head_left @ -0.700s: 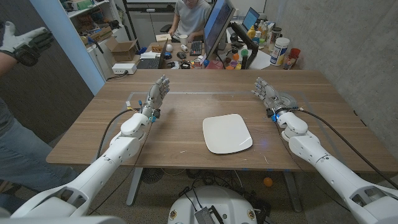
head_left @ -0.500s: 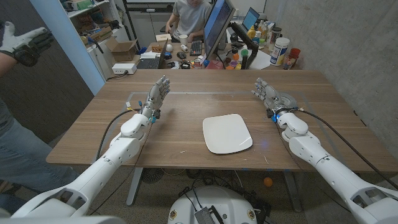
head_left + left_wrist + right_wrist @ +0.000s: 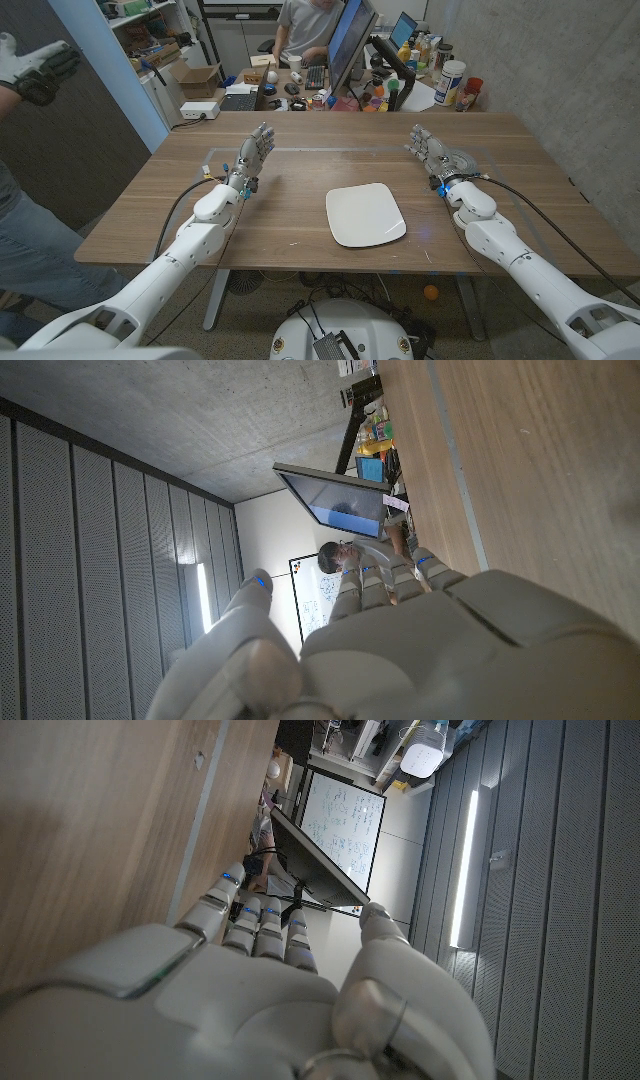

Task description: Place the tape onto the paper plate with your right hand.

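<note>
The plate (image 3: pixel 365 214) lies mid-desk (image 3: pixel 300 230). The tape (image 3: pixel 463 160) sits right of it, just behind the right robot hand (image 3: pixel 428 150). Both robot hands, left (image 3: pixel 252 155) too, stand empty, fingers apart.

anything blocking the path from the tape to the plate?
Nothing visible. The tape lies just beside the right hand, and only bare table lies between it and the paper plate.
</note>
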`<state>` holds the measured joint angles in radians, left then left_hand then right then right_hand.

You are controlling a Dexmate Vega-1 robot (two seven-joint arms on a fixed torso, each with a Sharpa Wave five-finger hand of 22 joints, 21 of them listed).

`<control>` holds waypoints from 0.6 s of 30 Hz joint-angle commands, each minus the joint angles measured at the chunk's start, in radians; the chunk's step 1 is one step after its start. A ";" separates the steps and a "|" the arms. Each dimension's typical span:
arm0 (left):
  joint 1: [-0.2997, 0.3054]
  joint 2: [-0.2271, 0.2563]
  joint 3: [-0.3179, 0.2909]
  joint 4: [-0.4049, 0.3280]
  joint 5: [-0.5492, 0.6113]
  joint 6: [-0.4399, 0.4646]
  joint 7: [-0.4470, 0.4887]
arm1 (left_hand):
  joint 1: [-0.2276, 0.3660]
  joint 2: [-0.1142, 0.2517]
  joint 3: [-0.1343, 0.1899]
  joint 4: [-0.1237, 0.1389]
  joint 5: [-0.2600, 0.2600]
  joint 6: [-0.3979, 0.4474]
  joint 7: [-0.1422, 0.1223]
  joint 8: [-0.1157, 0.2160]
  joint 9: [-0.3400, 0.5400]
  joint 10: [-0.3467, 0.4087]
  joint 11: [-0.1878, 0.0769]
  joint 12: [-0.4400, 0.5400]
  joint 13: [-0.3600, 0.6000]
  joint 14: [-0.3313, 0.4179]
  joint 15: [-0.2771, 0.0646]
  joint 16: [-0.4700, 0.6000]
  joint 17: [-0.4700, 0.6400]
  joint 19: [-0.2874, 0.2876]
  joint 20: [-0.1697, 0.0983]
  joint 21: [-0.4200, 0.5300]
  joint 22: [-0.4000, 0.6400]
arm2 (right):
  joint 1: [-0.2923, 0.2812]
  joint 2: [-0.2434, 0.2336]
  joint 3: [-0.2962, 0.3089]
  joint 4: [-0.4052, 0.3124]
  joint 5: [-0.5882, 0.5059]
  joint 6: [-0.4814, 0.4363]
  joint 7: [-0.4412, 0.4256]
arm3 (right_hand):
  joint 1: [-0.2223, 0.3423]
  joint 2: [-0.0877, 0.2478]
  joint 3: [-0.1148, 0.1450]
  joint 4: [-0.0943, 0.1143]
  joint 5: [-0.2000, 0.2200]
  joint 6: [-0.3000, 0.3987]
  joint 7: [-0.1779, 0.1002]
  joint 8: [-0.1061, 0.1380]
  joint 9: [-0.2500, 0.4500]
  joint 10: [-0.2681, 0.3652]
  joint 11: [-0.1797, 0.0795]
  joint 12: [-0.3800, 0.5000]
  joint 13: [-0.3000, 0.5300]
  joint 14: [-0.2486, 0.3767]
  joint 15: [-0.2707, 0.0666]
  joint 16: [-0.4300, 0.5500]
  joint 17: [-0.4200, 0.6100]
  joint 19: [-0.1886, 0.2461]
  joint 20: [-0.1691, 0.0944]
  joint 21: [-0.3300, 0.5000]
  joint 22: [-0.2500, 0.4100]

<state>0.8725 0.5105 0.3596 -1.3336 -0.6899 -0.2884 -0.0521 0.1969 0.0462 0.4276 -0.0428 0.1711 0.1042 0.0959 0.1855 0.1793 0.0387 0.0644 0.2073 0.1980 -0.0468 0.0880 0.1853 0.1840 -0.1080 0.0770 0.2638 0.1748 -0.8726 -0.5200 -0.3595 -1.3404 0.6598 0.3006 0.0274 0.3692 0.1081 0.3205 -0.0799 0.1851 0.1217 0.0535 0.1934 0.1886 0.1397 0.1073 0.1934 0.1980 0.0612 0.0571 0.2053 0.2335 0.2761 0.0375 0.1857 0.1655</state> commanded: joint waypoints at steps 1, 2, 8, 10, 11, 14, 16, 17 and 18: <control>0.009 -0.012 -0.009 0.004 -0.036 -0.014 -0.035 | 0.010 0.004 0.003 -0.003 0.004 0.019 0.001 0.009 0.002 0.009 0.002 0.008 0.002 0.008 0.005 0.008 0.002 -0.004 0.009 -0.003 0.003 | -0.031 -0.016 0.010 -0.047 -0.007 0.018 -0.012 | 0.013 0.005 0.007 -0.008 0.004 0.011 0.001 0.004 0.003 0.008 0.001 0.008 0.003 0.002 0.005 0.005 0.001 0.008 0.005 0.006 0.005; 0.009 -0.013 -0.009 0.004 -0.038 -0.015 -0.038 | 0.010 0.004 0.003 -0.003 0.004 0.019 0.001 0.009 0.002 0.010 0.002 0.008 0.002 0.010 0.006 0.008 0.002 -0.004 0.010 -0.003 0.004 | -0.034 -0.018 0.012 -0.053 -0.006 0.018 -0.013 | 0.013 0.005 0.007 -0.008 0.004 0.011 0.001 0.004 0.003 0.007 0.001 0.008 0.003 0.003 0.005 0.006 0.001 0.008 0.006 0.006 0.005; 0.016 -0.007 -0.008 -0.013 -0.035 -0.008 -0.030 | 0.011 0.006 0.004 -0.004 0.005 0.021 0.004 0.009 0.002 0.014 0.004 0.010 0.002 0.013 0.005 0.010 0.002 -0.002 0.010 -0.004 0.004 | -0.056 -0.034 0.020 -0.087 -0.017 0.034 -0.019 | 0.019 0.006 0.009 -0.013 0.004 0.014 -0.001 0.005 0.003 0.010 0.002 0.009 0.003 0.004 0.006 0.006 0.000 0.009 0.006 0.007 0.005; 0.019 -0.004 -0.008 -0.018 -0.034 -0.006 -0.030 | 0.012 0.008 0.005 -0.005 0.005 0.024 0.004 0.010 0.002 0.017 0.002 0.011 0.002 0.017 0.005 0.011 0.002 0.003 0.013 -0.004 0.004 | -0.066 -0.044 0.022 -0.102 -0.027 0.037 -0.025 | 0.021 0.007 0.010 -0.014 0.004 0.015 -0.002 0.005 0.003 0.012 0.002 0.010 0.003 0.004 0.006 0.006 -0.001 0.009 0.006 0.007 0.005; 0.020 -0.001 -0.008 -0.021 -0.033 -0.004 -0.029 | 0.012 0.008 0.005 -0.005 0.005 0.024 0.003 0.009 0.002 0.018 0.001 0.011 0.002 0.018 0.005 0.011 0.002 0.003 0.013 -0.005 0.004 | -0.072 -0.050 0.024 -0.112 -0.030 0.034 -0.032 | 0.022 0.007 0.010 -0.015 0.004 0.016 -0.003 0.006 0.003 0.013 0.002 0.010 0.003 0.004 0.007 0.006 -0.001 0.009 0.006 0.007 0.005; 0.022 0.003 -0.007 -0.028 -0.031 0.000 -0.026 | 0.012 0.009 0.006 -0.006 0.005 0.024 0.004 0.009 0.002 0.018 0.002 0.011 0.002 0.018 0.005 0.011 0.001 0.004 0.013 -0.005 0.004 | -0.090 -0.069 0.032 -0.137 -0.038 0.031 -0.041 | 0.024 0.007 0.010 -0.018 0.004 0.017 -0.004 0.006 0.003 0.012 0.002 0.010 0.003 0.004 0.008 0.006 -0.002 0.009 0.006 0.007 0.005; 0.025 0.006 -0.008 -0.033 -0.029 0.003 -0.023 | 0.013 0.010 0.006 -0.006 0.005 0.023 0.004 0.009 0.002 0.019 0.000 0.012 0.002 0.018 0.005 0.011 0.001 0.005 0.014 -0.005 0.004 | -0.102 -0.077 0.037 -0.149 -0.045 0.035 -0.050 | 0.026 0.006 0.011 -0.020 0.004 0.018 -0.005 0.006 0.003 0.013 0.002 0.010 0.003 0.004 0.007 0.005 -0.003 0.009 0.007 0.007 0.005; 0.026 0.006 -0.008 -0.035 -0.030 0.003 -0.023 | 0.013 0.011 0.007 -0.007 0.005 0.023 0.005 0.009 0.002 0.019 0.001 0.012 0.002 0.018 0.005 0.010 0.001 0.005 0.014 -0.006 0.004 | -0.108 -0.079 0.041 -0.156 -0.042 0.035 -0.054 | 0.027 0.006 0.011 -0.021 0.004 0.018 -0.004 0.006 0.003 0.013 0.002 0.011 0.003 0.005 0.008 0.006 -0.003 0.009 0.007 0.007 0.005; 0.027 0.006 -0.009 -0.035 -0.033 0.002 -0.025 | 0.013 0.011 0.007 -0.007 0.005 0.024 0.005 0.009 0.002 0.019 0.001 0.012 0.002 0.018 0.005 0.010 0.001 0.006 0.015 -0.006 0.004 | -0.113 -0.082 0.044 -0.161 -0.043 0.037 -0.056 | 0.029 0.006 0.011 -0.022 0.003 0.021 -0.005 0.007 0.003 0.014 0.002 0.011 0.003 0.006 0.009 0.006 -0.004 0.009 0.008 0.006 0.005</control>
<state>0.8881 0.5072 0.3532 -1.3487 -0.7181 -0.2951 -0.0770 0.2022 0.0516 0.4316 -0.0468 0.1711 0.1218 0.0999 0.1855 0.1792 0.0497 0.0644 0.2149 0.1978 -0.0382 0.0895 0.1891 0.1838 -0.1003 0.0846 0.2583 0.1746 -0.9321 -0.5614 -0.3393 -1.4319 0.6371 0.3285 0.0001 0.3836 0.1148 0.3273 -0.0953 0.1850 0.1273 0.0484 0.1935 0.1884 0.1450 0.1127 0.2012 0.1978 0.0610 0.0570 0.2080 0.2275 0.2815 0.0430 0.1856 0.1654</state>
